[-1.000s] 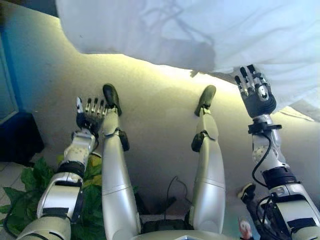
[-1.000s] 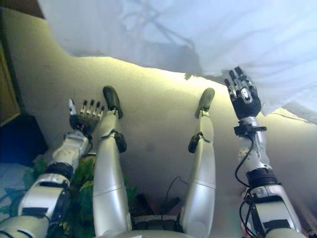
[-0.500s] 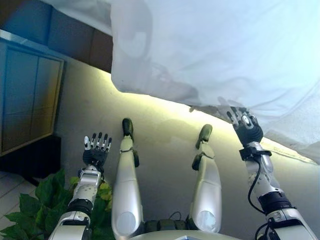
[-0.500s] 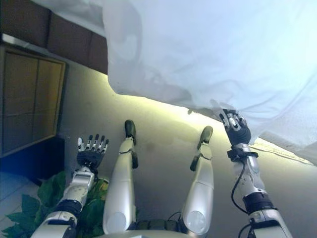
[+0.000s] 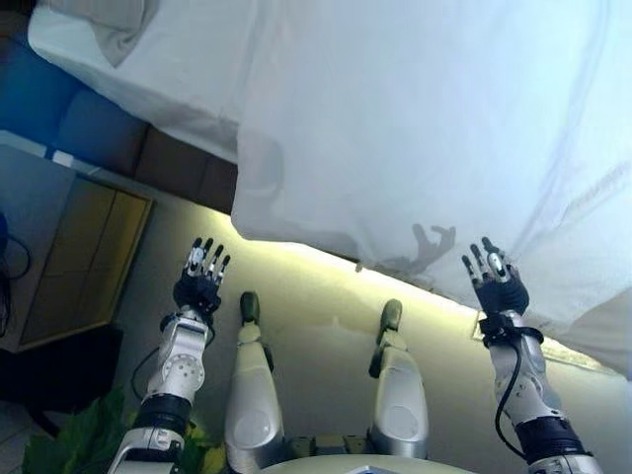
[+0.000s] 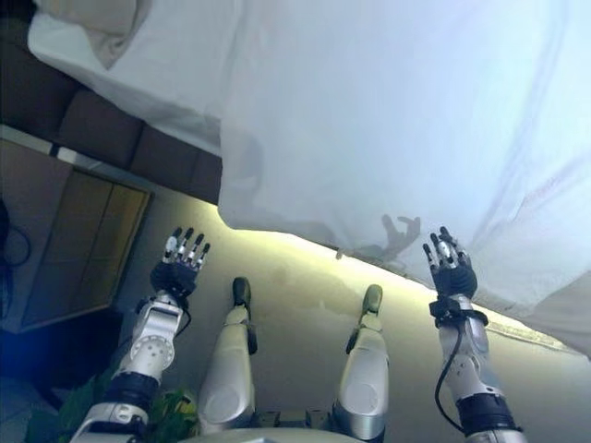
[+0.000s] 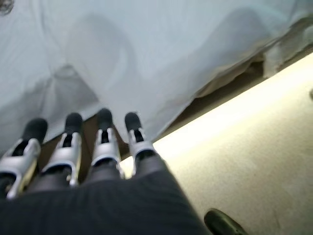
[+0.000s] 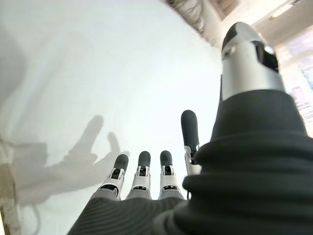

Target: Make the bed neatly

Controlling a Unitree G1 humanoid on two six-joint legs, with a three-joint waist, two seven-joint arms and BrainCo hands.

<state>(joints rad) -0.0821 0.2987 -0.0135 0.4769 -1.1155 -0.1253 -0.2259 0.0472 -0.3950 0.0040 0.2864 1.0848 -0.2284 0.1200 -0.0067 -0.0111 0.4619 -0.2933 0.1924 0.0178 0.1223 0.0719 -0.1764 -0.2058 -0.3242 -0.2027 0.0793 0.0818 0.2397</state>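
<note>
A white duvet (image 5: 415, 118) covers the bed and hangs over its near edge, ending in a rumpled hem (image 5: 326, 237). A pillow (image 5: 104, 18) lies at the far left corner on the white sheet (image 5: 148, 89). My left hand (image 5: 200, 281) is raised open, fingers straight, just short of the duvet's hanging corner and the dark bed base (image 5: 178, 163). My right hand (image 5: 497, 286) is also open with fingers spread, held up close to the hanging duvet edge, casting a shadow on the cloth. Neither hand holds anything; the wrist views show straight fingers (image 7: 105, 142) and fingers (image 8: 142, 171) before the white cloth.
A wooden bedside cabinet (image 5: 69, 257) stands at the left beside the bed. Green plant leaves (image 5: 69, 444) show at the lower left. A bright strip of light (image 5: 434, 296) runs along the floor under the bed edge.
The camera has tilted up, so more of the bed shows. Both hands have risen and reached forward toward the hanging duvet edge; both stay open.
</note>
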